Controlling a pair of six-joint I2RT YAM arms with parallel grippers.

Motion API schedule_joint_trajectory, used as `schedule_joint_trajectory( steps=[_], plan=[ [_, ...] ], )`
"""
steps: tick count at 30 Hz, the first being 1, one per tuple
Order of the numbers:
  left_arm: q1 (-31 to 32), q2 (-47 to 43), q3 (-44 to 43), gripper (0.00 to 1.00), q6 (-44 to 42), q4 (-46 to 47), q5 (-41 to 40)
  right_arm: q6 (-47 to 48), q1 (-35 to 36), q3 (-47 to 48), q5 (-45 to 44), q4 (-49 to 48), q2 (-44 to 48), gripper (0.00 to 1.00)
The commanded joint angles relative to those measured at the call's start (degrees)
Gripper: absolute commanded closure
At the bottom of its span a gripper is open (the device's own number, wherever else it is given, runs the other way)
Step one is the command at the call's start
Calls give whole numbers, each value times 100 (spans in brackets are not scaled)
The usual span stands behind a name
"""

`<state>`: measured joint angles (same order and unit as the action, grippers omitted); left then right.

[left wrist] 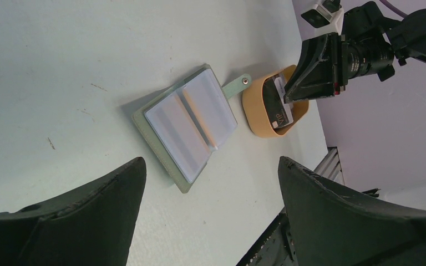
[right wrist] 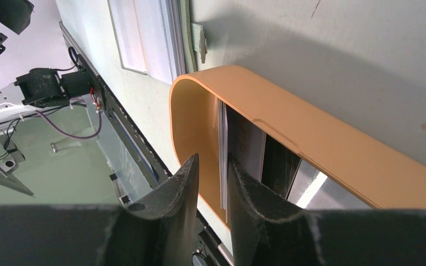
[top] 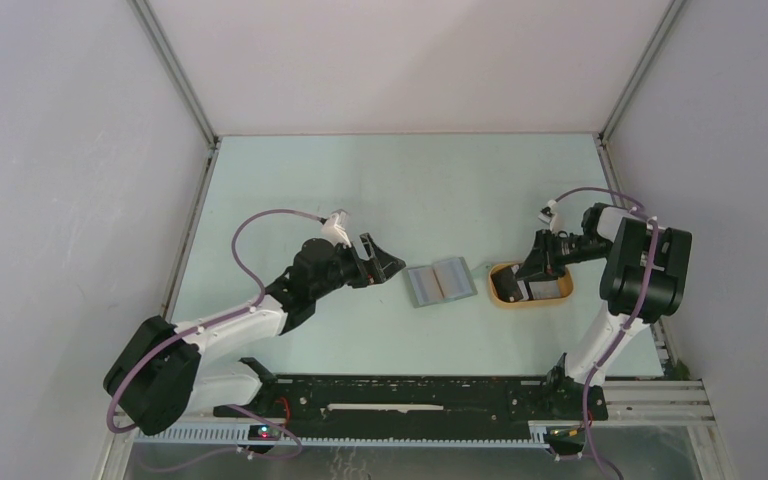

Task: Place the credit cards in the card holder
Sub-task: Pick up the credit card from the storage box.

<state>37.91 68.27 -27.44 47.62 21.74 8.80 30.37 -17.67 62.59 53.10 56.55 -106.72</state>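
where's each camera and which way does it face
Top external: above, behind the arms, looking down on the pale green table; both arms show.
Left wrist: faces the open grey-green bifold wallet and tan oval tray; own dark fingers below.
Right wrist: looks into the tray; own fingers straddle a pale card.
Wrist views share wallet, tray.

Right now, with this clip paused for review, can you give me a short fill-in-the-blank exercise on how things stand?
The card holder lies ____, its slots facing up.
The credit cards stand on edge inside the tan ____, beside the card holder.
The ____ tool dips in among the cards, fingers either side of one pale card.
The left tool holds ____.
Missing words: open; tray; right; nothing.
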Motion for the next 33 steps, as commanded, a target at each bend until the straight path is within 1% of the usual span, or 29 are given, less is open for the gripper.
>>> schedule_joint_trajectory(
  steps=[1,5,13,15,18,22,27,33],
  plan=[
    [33,28,-314,7,-42,92,17,136,-67,123,182,151,157,69],
    [49,28,-316,7,-42,89,17,136,-125,126,191,160,151,72],
    [45,33,-323,7,-42,85,17,136,-205,131,196,157,135,82],
    [49,32,-323,7,-42,93,23,136,-223,138,184,156,134,85],
    [49,16,-323,7,-35,89,16,121,-252,144,151,147,147,93],
    [52,-17,-341,7,-24,88,18,98,-377,162,67,117,239,99],
    [74,-100,-371,7,-48,25,8,337,-660,208,-81,264,456,100],
    [78,-246,-424,8,-104,-73,9,915,-1072,385,-368,730,875,100]
  ],
)
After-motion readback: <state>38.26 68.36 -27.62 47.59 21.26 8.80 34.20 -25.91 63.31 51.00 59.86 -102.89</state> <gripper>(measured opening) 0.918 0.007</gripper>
